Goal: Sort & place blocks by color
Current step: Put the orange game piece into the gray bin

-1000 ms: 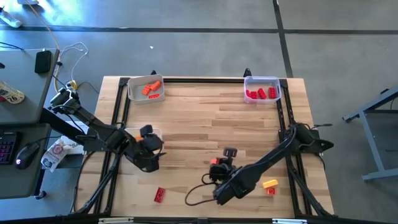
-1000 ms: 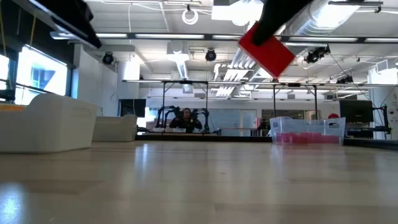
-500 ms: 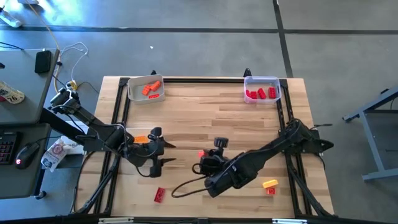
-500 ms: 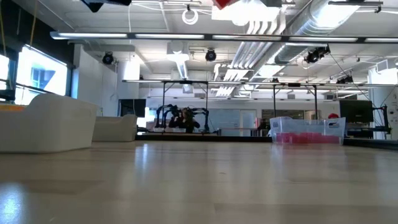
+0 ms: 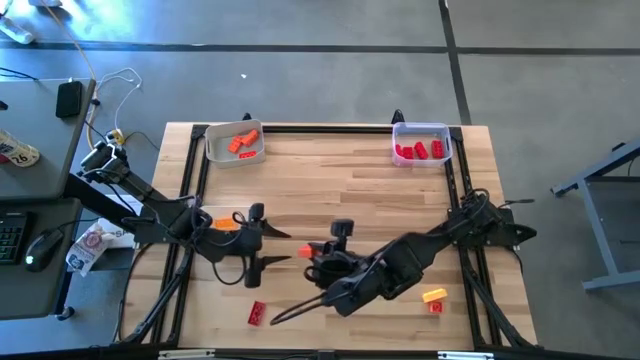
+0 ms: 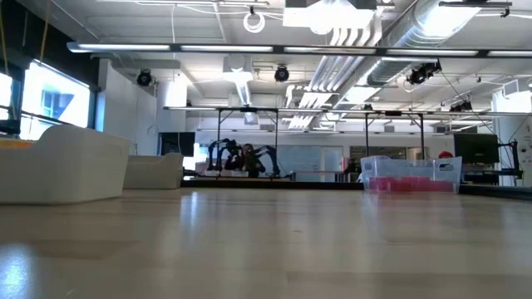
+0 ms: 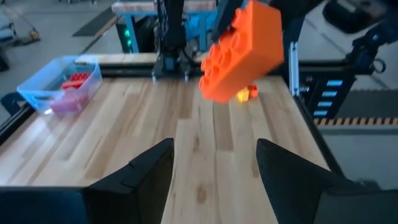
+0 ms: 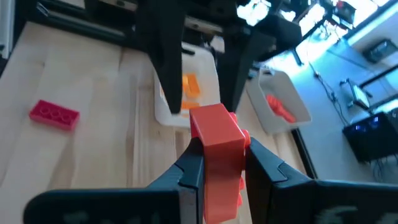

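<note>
My right gripper [image 5: 312,253] is shut on an orange-red studded block [image 5: 303,252], held above the table's middle. My left gripper [image 5: 280,247] is open and points toward the table's right. Its fingers stand just short of the block [image 7: 242,53] and touch nothing. A red block [image 5: 258,313] lies flat near the table's near edge. A yellow block [image 5: 434,295] lies toward the near right, with a small red one [image 5: 435,307] beside it. Neither gripper shows in the low view. My right gripper pinches the orange-red block [image 8: 217,155] between its two fingers [image 8: 189,165], one on each of two opposite sides. It comes roughly level from the table's right. The block sticks out past the fingertips toward my left gripper and is lifted clear of the table.
A white tray [image 5: 235,142] with orange blocks sits at the far left corner. A clear tray [image 5: 421,143] with red blocks sits at the far right corner. Another white tray [image 5: 225,222] with a yellow-orange block lies under my left arm. Bare wood lies between the trays.
My right gripper has carried the block up and toward the table's left, out of the top of the low view and close to my left gripper. My left gripper has swung from pointing down to level, pointing toward the table's right.
</note>
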`<state>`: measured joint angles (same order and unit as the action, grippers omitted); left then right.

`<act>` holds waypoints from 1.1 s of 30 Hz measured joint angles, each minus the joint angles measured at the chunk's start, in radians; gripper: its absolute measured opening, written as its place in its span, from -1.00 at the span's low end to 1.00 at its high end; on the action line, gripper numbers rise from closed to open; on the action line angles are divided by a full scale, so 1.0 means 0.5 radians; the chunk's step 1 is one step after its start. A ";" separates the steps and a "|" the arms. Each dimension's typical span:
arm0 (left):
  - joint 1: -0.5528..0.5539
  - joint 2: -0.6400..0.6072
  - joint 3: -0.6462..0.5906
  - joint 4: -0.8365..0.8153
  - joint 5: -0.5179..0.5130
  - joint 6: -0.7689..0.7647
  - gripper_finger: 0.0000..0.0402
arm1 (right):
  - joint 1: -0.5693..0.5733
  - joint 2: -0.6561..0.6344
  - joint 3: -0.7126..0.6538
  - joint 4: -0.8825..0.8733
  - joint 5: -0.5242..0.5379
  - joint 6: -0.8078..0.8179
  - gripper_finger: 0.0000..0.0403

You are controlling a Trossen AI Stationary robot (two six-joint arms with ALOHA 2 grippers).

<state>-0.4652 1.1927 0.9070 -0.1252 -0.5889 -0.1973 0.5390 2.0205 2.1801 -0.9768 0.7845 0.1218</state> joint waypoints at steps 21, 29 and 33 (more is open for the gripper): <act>0.040 0.000 0.000 0.363 -0.005 0.194 0.07 | -0.179 0.000 -0.002 0.541 -0.286 -0.210 -0.75; 0.073 0.000 0.000 0.350 -0.007 0.194 -0.15 | -0.228 0.000 -0.003 0.522 -0.307 -0.207 -0.75; 0.079 0.000 0.000 0.327 -0.022 0.214 -0.45 | -0.238 0.000 -0.005 0.513 -0.303 -0.193 -0.71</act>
<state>-0.4255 1.1927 0.9070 0.0381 -0.5997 -0.0904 0.4201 2.0205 2.1777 -0.7205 0.6329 0.0253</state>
